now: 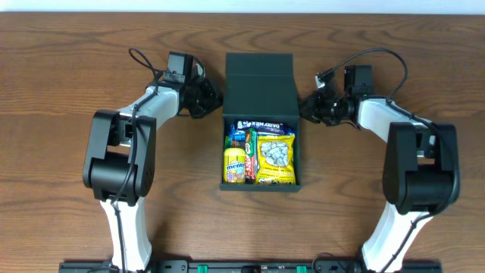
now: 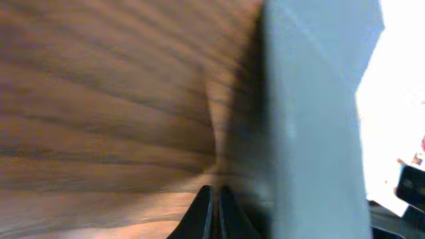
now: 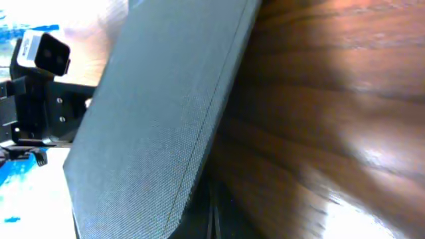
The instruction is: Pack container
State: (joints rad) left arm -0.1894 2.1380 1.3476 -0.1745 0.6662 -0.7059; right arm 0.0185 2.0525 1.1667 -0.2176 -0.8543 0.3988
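- Container (image 1: pixel 259 76) sits mid-table in the overhead view, with its flap lid lying open toward the far side and snack packets (image 1: pixel 261 155) filling the near half. The left gripper (image 1: pixel 206 100) lies just beside its left wall, near the hinge. The right gripper (image 1: pixel 309 107) lies just beside its right wall.
- Left wrist view: the teal wall fills the right side and the wooden table (image 2: pixel 99 99) fills the left. The claw's dark fingers (image 2: pixel 202 212) are clenched together on nothing, close to the foot of the wall. Contact cannot be told.
- Right wrist view: the container slants across the left, with wood to the right. The fingers are lost in shadow beneath the container's edge, so I cannot tell whether that claw is clenched.
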